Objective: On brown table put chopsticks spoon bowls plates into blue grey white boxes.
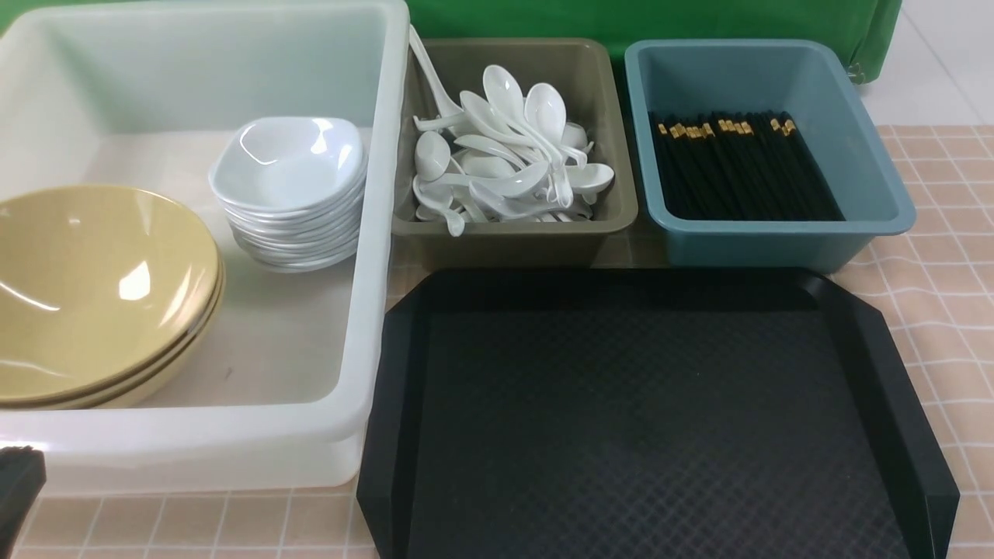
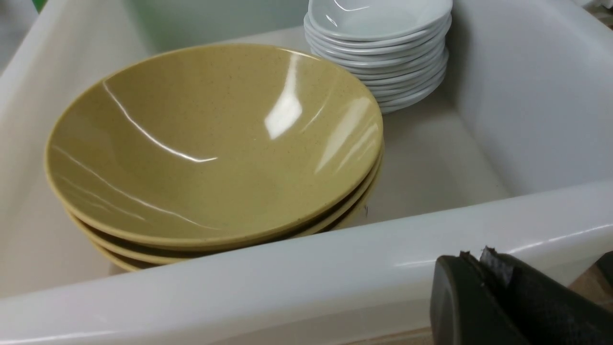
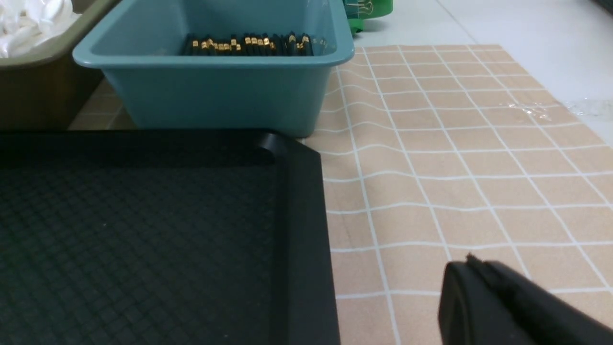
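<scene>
Black tray [image 1: 652,419] bare, no readable writing; both end effectors' states indiscernible.

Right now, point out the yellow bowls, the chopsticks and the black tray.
yellow bowls [image 1: 93,287]: front view, inside of the top bowl.
chopsticks [image 1: 742,167]: front view, middle of the bundle.
black tray [image 1: 644,419]: front view, bare textured floor.

Site: canteen-style dish-sorting station (staged) | Evidence: black serving tray [image 1: 652,419], bulk white spoons [image 1: 505,155] in grey box [image 1: 512,233], black chopsticks [image 1: 738,167] in blue box [image 1: 776,241], stacked bowls [image 1: 291,194] in white box [image 1: 365,310] | Desk: checked cloth [image 1: 947,233], green backdrop [image 1: 621,19].
</scene>
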{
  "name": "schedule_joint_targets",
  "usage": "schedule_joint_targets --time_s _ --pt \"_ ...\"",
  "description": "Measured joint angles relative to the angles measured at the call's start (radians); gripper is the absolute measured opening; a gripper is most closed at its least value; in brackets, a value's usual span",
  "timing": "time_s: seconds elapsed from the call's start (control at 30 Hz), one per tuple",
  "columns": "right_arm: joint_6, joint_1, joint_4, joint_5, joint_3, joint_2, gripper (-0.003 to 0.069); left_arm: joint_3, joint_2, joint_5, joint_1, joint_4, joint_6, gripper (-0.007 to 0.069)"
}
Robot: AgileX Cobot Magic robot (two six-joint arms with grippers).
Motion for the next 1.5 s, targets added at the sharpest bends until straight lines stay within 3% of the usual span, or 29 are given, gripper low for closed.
schedule_joint_targets --time_s 0.3,0.5,0.63,0.77,0.87,0.97,1.13,1.3,1.5 --pt "0.0 0.0 0.0 0.0 -0.001 0.0 0.0042 0.027 -0.013 -0.039 -0.007 0.037 0.0 0.0001" --pt "0.0 0.0 0.0 0.0 -0.001 0.0 0.0046 0.197 -0.104 -0.245 -0.052 0.093 -0.025 0.0001" --pt "0.0 0.0 0.0 0.0 -0.001 0.0 0.0047 0.281 -0.166 -0.351 -0.053 0.093 -0.128 0.0001" --pt "0.0 0.0 0.0 0.001 -0.001 0.0 0.0048 0.343 -0.173 -0.429 -0.053 0.105 -0.327 0.0001" --pt "0.0 0.0 0.0 0.001 -0.001 0.0 0.0048 0.344 -0.173 -0.39 -0.053 0.12 -0.499 0.0001" --pt "0.0 0.0 0.0 0.001 -0.001 0.0 0.0048 0.344 -0.173 -0.317 -0.053 0.136 -0.566 0.0001" --pt "0.0 0.0 0.0 0.001 -0.001 0.0 0.0048 0.344 -0.173 -0.315 -0.053 0.138 -0.54 0.0001" --pt "0.0 0.0 0.0 0.001 -0.001 0.0 0.0048 0.344 -0.173 -0.315 -0.053 0.139 -0.41 0.0001" --pt "0.0 0.0 0.0 0.001 -0.001 0.0 0.0048 0.344 -0.173 -0.315 -0.053 0.139 -0.387 0.0001"
